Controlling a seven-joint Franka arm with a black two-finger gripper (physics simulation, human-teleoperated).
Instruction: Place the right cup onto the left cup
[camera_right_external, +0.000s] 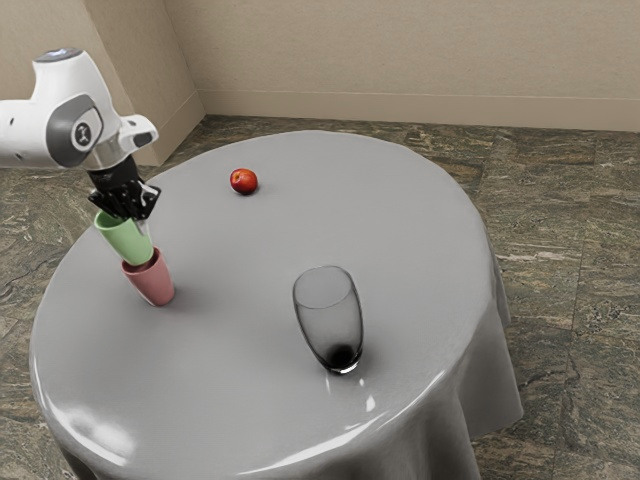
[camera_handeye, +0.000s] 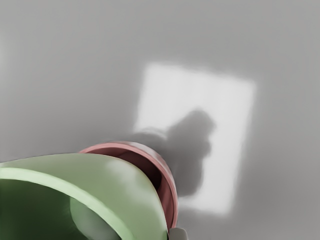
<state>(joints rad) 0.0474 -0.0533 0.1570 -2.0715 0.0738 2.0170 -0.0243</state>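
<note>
Green cup (camera_right_external: 124, 238) sits over the mouth of the pink cup (camera_right_external: 153, 281), its base at or barely inside that rim, most of its wall standing clear above. The gripper (camera_right_external: 132, 218) is pinching the green cup at its upper wall; the far finger is hidden, so how evenly the two sides bear on it is hard to judge. The pink cup stands on the table (camera_right_external: 240, 400).

The step in hand looks like the final lowering, with the stack close but unfinished. The chief risk is poor centring: in the wrist view a dark crescent of the pink cup's inside shows along one side of the green wall. That may be partly the camera's slant, but if the offset is real, the green base could catch on the pink rim, and pressing on would tip or shove the lower cup. Letting go too high is the next danger, since the green cup could drop crooked and wedge or topple. A tight nest might also drag the pink cup up if the grip opens unevenly or the hand rises too soon. The tomato (camera_right_external: 243, 181) and glass vase (camera_right_external: 330, 315) are well apart from this and unlikely to interfere.
</note>
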